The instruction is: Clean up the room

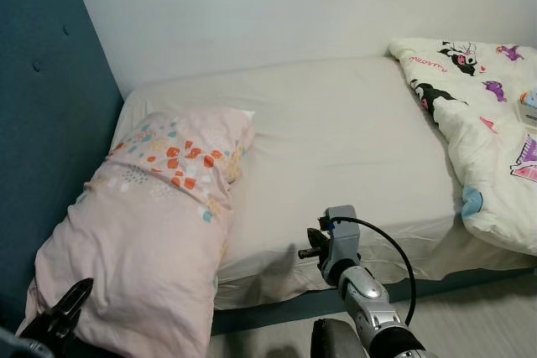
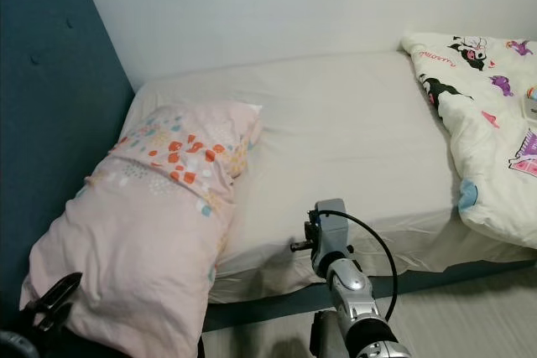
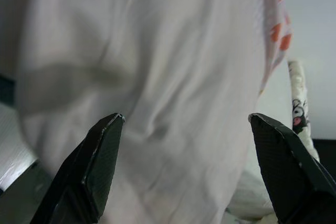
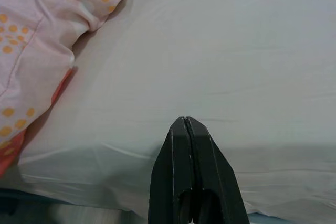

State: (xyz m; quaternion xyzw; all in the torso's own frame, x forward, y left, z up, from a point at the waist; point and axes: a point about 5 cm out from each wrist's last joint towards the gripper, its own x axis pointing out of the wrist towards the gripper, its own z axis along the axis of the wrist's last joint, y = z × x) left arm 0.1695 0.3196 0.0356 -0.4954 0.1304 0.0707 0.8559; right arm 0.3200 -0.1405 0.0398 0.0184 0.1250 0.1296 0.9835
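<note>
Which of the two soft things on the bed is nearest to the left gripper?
The pink pillow with orange dots, by the blue headboard; the open left gripper is at its lower end. The cartoon-print duvet lies far across the bed.

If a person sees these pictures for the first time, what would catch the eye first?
Probably the big pink pillow slumped against the blue headboard at the bed's left end, with the open left gripper close to it. Next, the cartoon-print duvet bunched at the right end, and the shut right gripper over the bare sheet.

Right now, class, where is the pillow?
The pillow lies at the left end of the bed, against the blue headboard, with the open left gripper at its near end.
</note>
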